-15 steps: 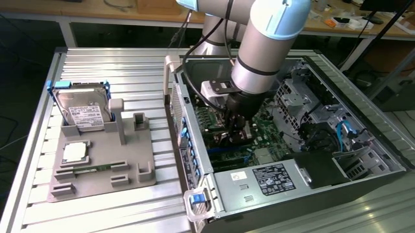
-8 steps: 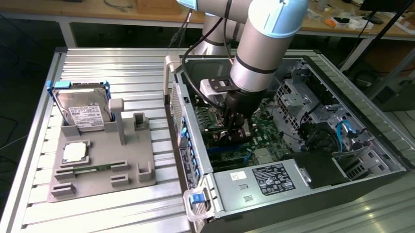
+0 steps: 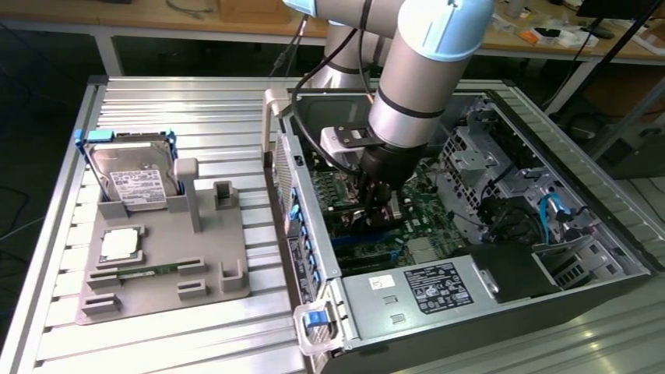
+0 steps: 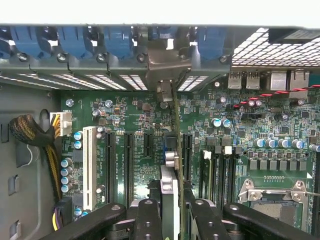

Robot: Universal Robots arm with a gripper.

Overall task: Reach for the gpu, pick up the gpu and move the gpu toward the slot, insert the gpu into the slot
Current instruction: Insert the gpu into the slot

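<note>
Black jaws pinch the gpu [image 4: 169, 187], held on edge over the green motherboard [image 4: 132, 117].

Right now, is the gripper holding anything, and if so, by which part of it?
Yes. The black fingers clamp the thin dark gpu card with a silver end bracket by its two flat faces, at the edge nearest the wrist.

No lettering can be read. The white label on the hard drive [image 3: 138, 185] and the dark label on the power supply [image 3: 441, 285] carry print too small to make out.
</note>
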